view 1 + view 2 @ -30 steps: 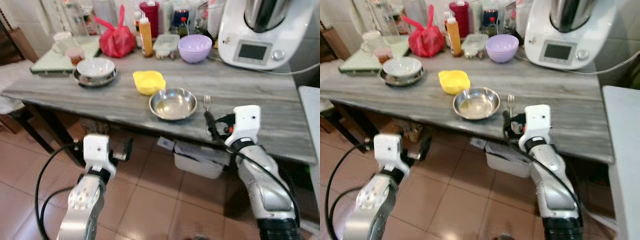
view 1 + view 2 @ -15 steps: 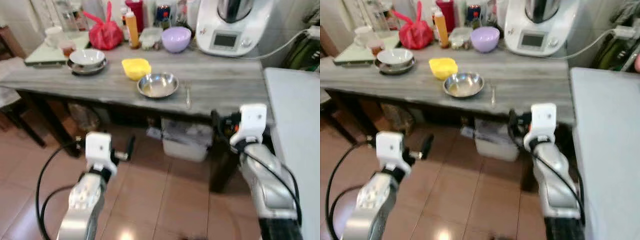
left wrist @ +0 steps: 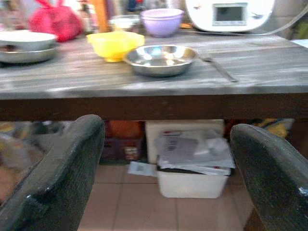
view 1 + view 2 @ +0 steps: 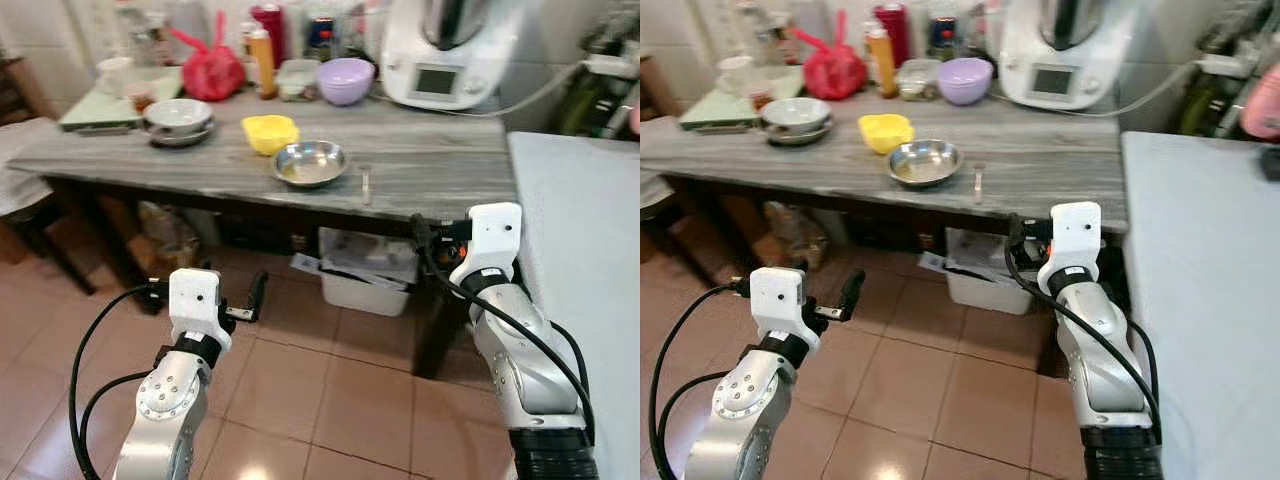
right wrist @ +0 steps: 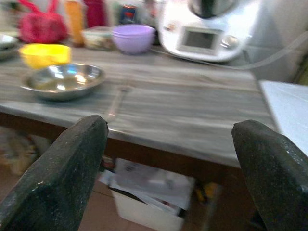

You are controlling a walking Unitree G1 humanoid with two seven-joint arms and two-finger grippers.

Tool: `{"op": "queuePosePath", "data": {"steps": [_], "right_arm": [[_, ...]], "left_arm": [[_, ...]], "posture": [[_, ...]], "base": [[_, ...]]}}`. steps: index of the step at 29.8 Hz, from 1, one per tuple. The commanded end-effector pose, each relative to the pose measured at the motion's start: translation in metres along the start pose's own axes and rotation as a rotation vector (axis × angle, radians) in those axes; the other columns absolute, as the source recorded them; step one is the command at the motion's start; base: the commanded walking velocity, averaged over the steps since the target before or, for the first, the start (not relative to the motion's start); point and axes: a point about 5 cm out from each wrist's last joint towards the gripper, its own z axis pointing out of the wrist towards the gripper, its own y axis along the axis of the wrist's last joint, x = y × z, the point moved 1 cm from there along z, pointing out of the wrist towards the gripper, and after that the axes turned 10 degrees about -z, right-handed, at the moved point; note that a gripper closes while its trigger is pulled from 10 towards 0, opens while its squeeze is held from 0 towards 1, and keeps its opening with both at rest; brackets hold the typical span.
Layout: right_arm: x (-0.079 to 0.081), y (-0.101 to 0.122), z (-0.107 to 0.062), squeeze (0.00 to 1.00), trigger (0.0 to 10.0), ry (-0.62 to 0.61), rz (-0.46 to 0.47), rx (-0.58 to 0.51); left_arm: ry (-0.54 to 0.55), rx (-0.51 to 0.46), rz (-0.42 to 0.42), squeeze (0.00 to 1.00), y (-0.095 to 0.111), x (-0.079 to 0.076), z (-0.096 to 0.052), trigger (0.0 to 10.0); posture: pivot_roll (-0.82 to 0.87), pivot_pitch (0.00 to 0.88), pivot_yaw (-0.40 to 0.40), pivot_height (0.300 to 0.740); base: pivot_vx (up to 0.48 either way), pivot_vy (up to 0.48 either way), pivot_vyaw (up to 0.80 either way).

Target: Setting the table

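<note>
Your right pincer [image 4: 428,238] is spread wide and empty. The slim metal fork [image 4: 366,182] lies ahead of it on the grey wood-grain counter [image 4: 440,170], handle toward you, beside the round steel bowl [image 4: 311,162]. Your left pincer [image 4: 250,300], also spread and empty, is farther.

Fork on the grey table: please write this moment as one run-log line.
silver fork: flat on grey wooden table, beside round steel bowl | left gripper: open, empty | right gripper: open, empty
</note>
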Motion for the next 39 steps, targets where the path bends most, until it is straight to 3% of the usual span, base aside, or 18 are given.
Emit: {"op": "queuePosePath", "data": {"steps": [1, 24, 39], "right_arm": [[0.0021, 0.0004, 0.0001, 0.00, 10.0, 0.005, 0.000, 0.001], [0.0012, -0.0003, -0.0012, 0.00, 10.0, -0.004, -0.002, 0.003], [0.0024, 0.0020, -0.0019, 0.00, 10.0, 0.003, 0.000, -0.019]], "left_arm": [[-0.001, 0.005, 0.001, 0.00, -0.0002, 0.0012, -0.0005, 10.0], [-0.013, 0.009, 0.015, 0.00, -0.0019, -0.0019, -0.0001, 10.0], [-0.020, -0.033, 0.001, 0.00, 0.0011, -0.0020, 0.0029, 10.0]], "posture": [[-0.14, 0.073, 0.060, 0.740], [-0.14, 0.077, 0.062, 0.740], [-0.14, 0.076, 0.062, 0.740]], "base": [[0.000, 0.000, -0.62], [-0.271, 0.000, -0.50], [0.000, -0.032, 0.00]]}}
